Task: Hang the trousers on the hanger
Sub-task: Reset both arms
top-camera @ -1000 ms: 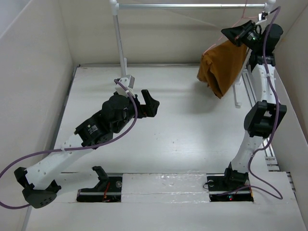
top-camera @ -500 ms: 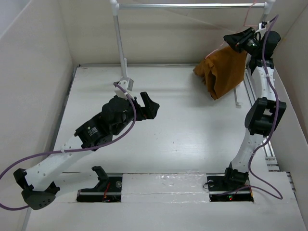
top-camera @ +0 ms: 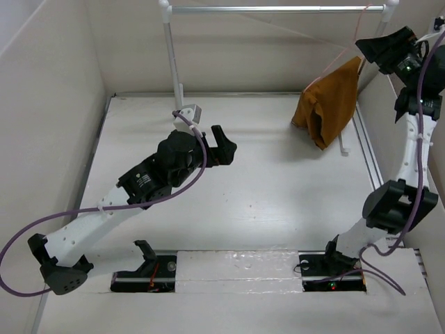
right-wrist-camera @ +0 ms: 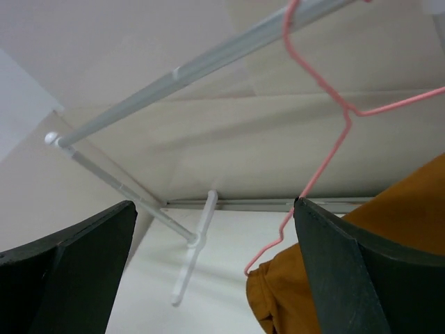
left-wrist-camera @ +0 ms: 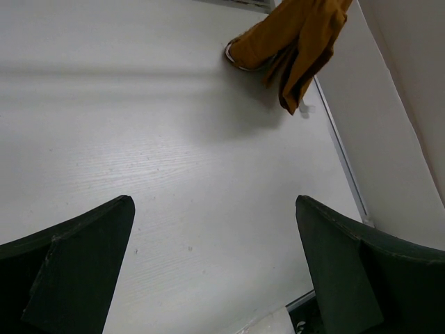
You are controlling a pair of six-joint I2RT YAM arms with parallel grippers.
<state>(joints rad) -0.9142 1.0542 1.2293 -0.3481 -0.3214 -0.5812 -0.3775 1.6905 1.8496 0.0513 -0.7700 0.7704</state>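
Apparently hooked on the rail (top-camera: 278, 9), the hanger (right-wrist-camera: 350, 113) carries the trousers (top-camera: 327, 104).

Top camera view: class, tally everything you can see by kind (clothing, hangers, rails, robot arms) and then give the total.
Trousers: 1
Hanger: 1
Rail: 1
Robot arms: 2, left arm and right arm
Total: 5

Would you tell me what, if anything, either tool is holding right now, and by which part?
Nothing is held. The left tool and right tool both stand open and empty; the trousers hang from the hanger on the rail.
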